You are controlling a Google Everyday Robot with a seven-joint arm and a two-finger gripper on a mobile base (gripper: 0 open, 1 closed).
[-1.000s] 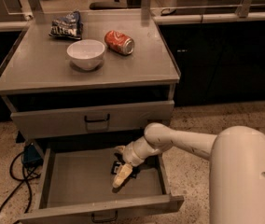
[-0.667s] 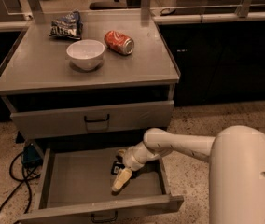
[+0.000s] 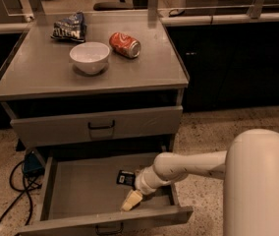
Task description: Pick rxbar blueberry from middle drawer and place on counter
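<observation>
The middle drawer (image 3: 80, 200) is pulled open below the cabinet, with a bare grey floor. The rxbar blueberry (image 3: 125, 178), a small dark wrapper with white marks, lies flat on the drawer floor right of centre. My gripper (image 3: 131, 199) is down inside the drawer, just in front of the bar and near the drawer's front wall, pointing down and to the left. The white arm (image 3: 188, 165) reaches in from the right over the drawer's side. The bar sits right beside my wrist. The counter (image 3: 144, 68) is the grey cabinet top above.
On the counter stand a white bowl (image 3: 90, 57), a red soda can (image 3: 125, 44) on its side and a blue chip bag (image 3: 69, 27). The top drawer (image 3: 100, 127) is closed. Cables and a blue device (image 3: 31, 163) lie on the floor at left.
My gripper has slid toward the drawer's front wall and slightly right. The dark bar now shows more fully behind it.
</observation>
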